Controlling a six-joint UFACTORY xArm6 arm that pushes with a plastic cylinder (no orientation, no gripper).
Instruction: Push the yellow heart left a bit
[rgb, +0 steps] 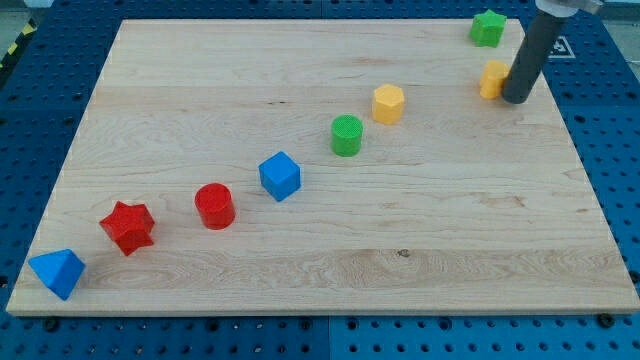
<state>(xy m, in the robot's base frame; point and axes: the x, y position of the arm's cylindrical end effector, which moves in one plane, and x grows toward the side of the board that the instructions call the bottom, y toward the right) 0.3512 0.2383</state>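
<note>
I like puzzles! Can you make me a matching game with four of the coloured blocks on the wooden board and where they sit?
Things:
1. blue triangular block
2. green star-shaped block
3. red cylinder block
4. yellow block, shape partly hidden

Places:
A. touching my tip, on its left in the view
B. the view's top right corner
C. the view's bottom left corner
D. between the red star-shaped block and the blue cube

Pairs: 1-C, 2-B, 3-D, 4-A

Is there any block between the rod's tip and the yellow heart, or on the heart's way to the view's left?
Nothing visible stands between them: my tip is right beside the yellow heart, on its right side. To the heart's left the board shows bare wood; the yellow hexagonal block sits farther left and slightly lower.
</note>
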